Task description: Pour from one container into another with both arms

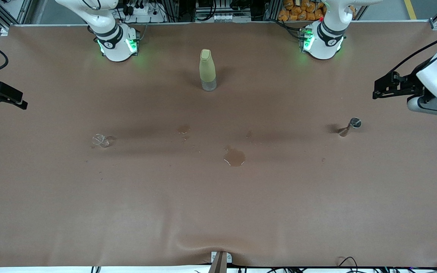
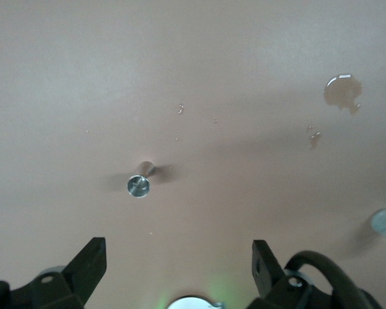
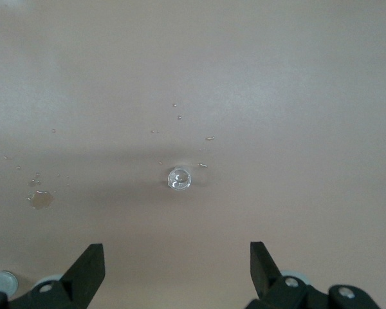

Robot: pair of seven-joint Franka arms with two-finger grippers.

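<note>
Glass cup (image 1: 101, 140), tiny, clear and colourless, stands upright on the brown surface (image 1: 218, 212), toward the right arm's end from the puddle (image 1: 235, 157) at mid-surface. Toward the left arm's end from that puddle stands the small silvery hourglass-shaped metal jigger (image 1: 350, 126). A tall yellow-green bottle (image 1: 207, 69) with a clear base stands farther from the front camera than the puddle. Left claw (image 2: 177, 270) hangs spread above the jigger; right claw (image 3: 177, 270) hangs spread above the cup. Both hold nothing.
</note>
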